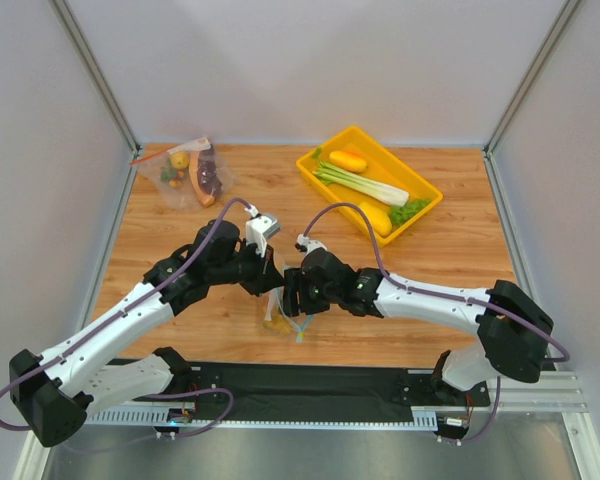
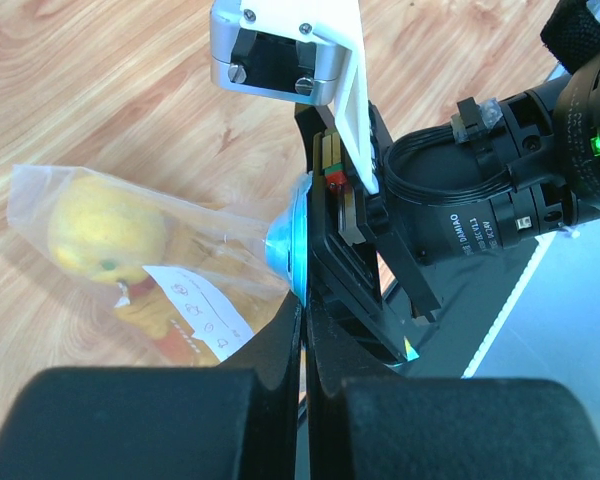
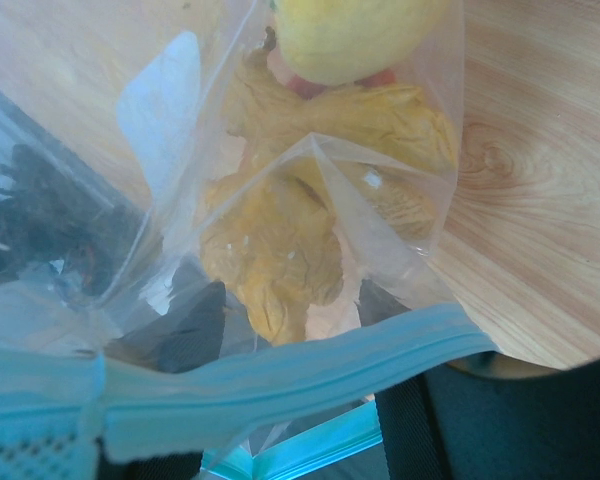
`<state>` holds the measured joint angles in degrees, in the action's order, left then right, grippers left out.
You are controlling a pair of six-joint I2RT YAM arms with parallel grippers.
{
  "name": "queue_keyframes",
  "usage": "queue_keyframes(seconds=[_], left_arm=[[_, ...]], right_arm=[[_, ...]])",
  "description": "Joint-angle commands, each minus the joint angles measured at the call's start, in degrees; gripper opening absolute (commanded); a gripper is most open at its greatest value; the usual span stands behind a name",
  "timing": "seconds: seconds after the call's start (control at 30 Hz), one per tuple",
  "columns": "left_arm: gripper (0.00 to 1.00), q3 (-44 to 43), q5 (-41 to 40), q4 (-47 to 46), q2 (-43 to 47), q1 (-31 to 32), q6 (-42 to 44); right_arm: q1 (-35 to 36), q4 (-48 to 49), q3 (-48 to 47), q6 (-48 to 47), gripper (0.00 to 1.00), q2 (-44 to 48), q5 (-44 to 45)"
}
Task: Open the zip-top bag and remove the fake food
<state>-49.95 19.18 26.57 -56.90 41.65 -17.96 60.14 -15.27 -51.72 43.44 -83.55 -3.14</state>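
At the centre of the top view, the small clear crinkly zip-top bag [image 1: 280, 320] is held up by its mouth over the table. The left gripper [image 2: 302, 325] is clamped on its light-blue strip [image 2: 288, 245], probably to pull the mouth apart. The right gripper is part open. The yellow and orange fake food [image 2: 105, 225] sits inside the bag.

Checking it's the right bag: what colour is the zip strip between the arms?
Light blue; the zip strip shows best in the right wrist view.

Plain white panel walls [image 1: 310, 60] are enclosing a light-brown wood-grain tabletop [image 1: 460, 260]; thin grey metal corner posts [image 1: 98, 78] are rising behind; even light is falling.
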Motion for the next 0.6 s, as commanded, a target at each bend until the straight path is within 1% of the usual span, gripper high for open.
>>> queue_keyframes(seconds=[0.0,0.2,0.3,0.43,0.57], left_arm=[[0.0,0.2,-0.7,-3.5,-1.5,0.6,-0.3],[0.0,0.6,0.0,-4.4,-1.9,1.0,-0.6],[0.0,1.0,0.7,-5.7,-1.8,1.1,-1.0],[0.0,1.4,1.5,-7.1,-2.2,1.2,-1.5],[0.0,1.5,1.5,-7.1,-2.3,1.3,-1.2]], right_arm=[[2.0,11.7,-3.5,0.8,0.61,-1.7,-7.1],[2.1,14.7,-3.0,2.3,0.69,-5.9,-8.1],[2.1,21.1,-1.7,3.6,0.71,-7.9,-10.5],[2.1,26.9,-0.7,5.5,0.72,-10.5,-14.1],[2.1,31.5,-0.5,7.0,0.66,-13.3,-15.8]])
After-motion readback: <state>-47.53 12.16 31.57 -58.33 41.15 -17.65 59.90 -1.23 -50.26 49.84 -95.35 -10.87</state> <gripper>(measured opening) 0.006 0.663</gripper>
